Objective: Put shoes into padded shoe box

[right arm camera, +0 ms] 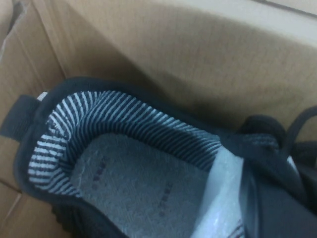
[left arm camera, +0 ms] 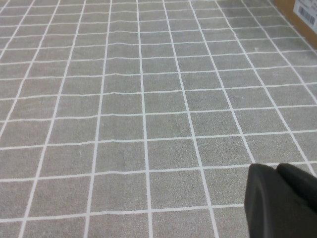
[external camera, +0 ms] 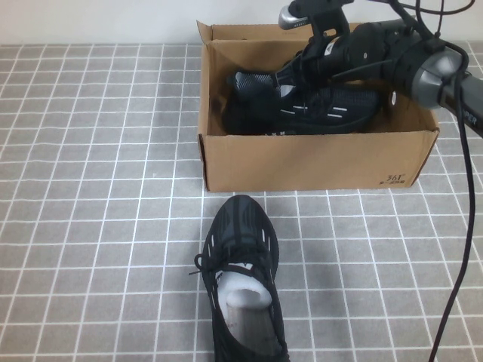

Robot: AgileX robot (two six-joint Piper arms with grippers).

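I read 1 shoe (external camera: pixel 302 105) lying inside the box (external camera: pixel 309 162), under the right gripper (external camera: pixel 302 64); I cannot tell its jaw state. The 2nd shoe (external camera: pixel 243 283) lies on the near surface (external camera: pixel 90 226): light, soft knit; grasp its stiffer heel collar. The left gripper (left arm camera: pixel 282 198) hovers over bare surface, jaws apparently closed.

Two black knit sneakers with white dash marks were counted: one sneaker (external camera: pixel 302 105) lay inside the box at about one o'clock on the table, and the other sneaker (external camera: pixel 243 283) sat on the tiles at six o'clock, white paper stuffing showing in its opening. There was one rectangular brown corrugated cardboard box (external camera: pixel 309 162), open at the top. Two grippers were counted: the right gripper (external camera: pixel 290 75) at one o'clock over the box, and the left gripper (left arm camera: pixel 282 198) above bare grey tiles.
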